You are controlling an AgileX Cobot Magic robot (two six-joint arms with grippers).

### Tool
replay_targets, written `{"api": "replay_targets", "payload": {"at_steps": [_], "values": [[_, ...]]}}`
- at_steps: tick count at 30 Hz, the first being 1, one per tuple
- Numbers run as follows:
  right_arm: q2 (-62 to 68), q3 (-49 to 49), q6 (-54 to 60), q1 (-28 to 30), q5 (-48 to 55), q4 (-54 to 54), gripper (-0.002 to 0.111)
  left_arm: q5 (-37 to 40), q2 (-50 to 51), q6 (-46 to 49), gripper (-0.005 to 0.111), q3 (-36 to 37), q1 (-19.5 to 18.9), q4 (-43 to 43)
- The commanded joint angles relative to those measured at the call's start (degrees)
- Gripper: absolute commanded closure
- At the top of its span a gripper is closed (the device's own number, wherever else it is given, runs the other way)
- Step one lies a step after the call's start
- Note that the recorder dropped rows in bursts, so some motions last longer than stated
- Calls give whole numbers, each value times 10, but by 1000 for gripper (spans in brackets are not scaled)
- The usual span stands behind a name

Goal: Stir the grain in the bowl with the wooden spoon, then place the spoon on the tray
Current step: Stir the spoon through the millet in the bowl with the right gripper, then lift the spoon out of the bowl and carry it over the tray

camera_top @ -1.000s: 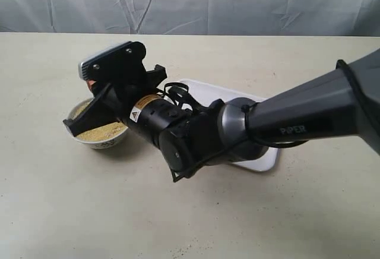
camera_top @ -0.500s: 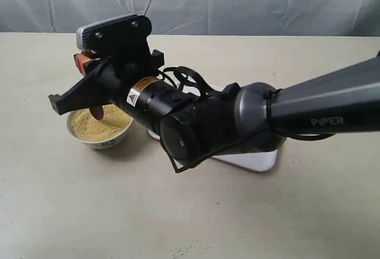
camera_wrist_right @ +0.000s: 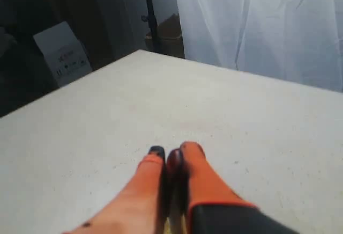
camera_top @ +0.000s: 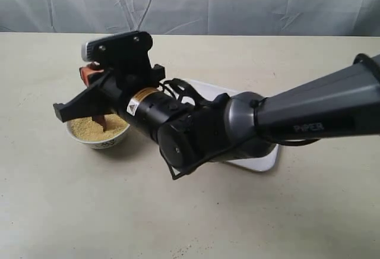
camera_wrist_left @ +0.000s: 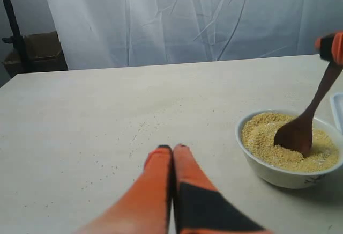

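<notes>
The right tool (camera_wrist_right: 170, 156) is closed on the upper end of the wooden spoon (camera_wrist_left: 311, 108). Its orange pads are nearly together, and the grip is shown best in the left wrist view. The left tool (camera_wrist_left: 172, 151) is closed with nothing between its pads and hangs over bare tabletop (camera_top: 178, 223), apart from the work.

The spoon is held steeply tilted, with its round end dipped into the grain (camera_wrist_left: 262, 137) inside the small white ceramic bowl (camera_wrist_left: 268, 172). In the exterior view the bowl stands at the left. The white tray (camera_top: 261, 161) lies to its right, largely hidden behind the right arm.

The spoon is judged stiff and light, but its glossy finish may let it pivot between the pads. A hold high on the slim handle is appropriate. The grain is loose and easily flicked over the rim. The bowl is judged breakable and light enough to slide.

The tabletop is pale, matt and flat, with stray granules (camera_wrist_left: 140, 132) scattered on it. A wrinkled white curtain (camera_top: 237, 3) closes the rear. A cardboard box (camera_wrist_left: 40, 49) is seen beyond the tabletop edge.
</notes>
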State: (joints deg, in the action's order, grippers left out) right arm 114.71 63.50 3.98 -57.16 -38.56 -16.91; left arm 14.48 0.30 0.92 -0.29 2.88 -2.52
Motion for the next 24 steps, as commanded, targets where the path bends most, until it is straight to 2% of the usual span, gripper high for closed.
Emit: {"api": "replay_targets", "payload": {"at_steps": [1,9,13,17,21,24], "values": [[-51,2,5,0,-8,-2,109,-7,-3,0,107,3,-1,0],[-103,2,5,14,26,-99,109,-7,-3,0,107,3,-1,0],[-130,2,-15,52,108,-144,109,-7,-3,0,107,3,-1,0],[-158,2,-71,104,202,-143,109,-7,-3,0,107,3,-1,0],[-186,2,-77,165,306,-125,109,-7,-3,0,107,3,-8,0],[-214,2,-70,241,445,-116,109,-7,-3,0,107,3,-10,0]]}}
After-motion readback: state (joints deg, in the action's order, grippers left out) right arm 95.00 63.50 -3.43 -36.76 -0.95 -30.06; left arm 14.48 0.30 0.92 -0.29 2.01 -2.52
